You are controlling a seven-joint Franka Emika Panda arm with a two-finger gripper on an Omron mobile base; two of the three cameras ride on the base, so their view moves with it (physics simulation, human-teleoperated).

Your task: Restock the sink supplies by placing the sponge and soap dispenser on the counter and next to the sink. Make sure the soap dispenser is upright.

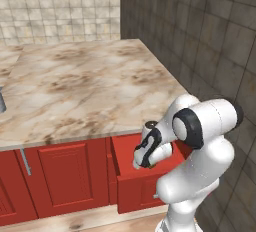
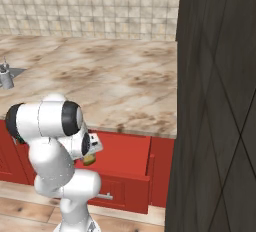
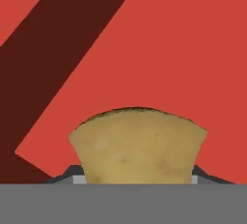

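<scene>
While you look along the hand [image 3: 135,182], the sponge [image 3: 137,146] sits tan and blocky right between its tips, clenched there over the red drawer [image 3: 193,49] floor. From the right base view, you can spot the sponge [image 2: 89,160] as a yellowish lump under the wrist, above the pulled-out drawer [image 2: 125,161]. Over on the surface [image 1: 90,86], the marble top lies well apart from the sponge. Left edge: a grey sink [image 2: 12,72] corner.
</scene>
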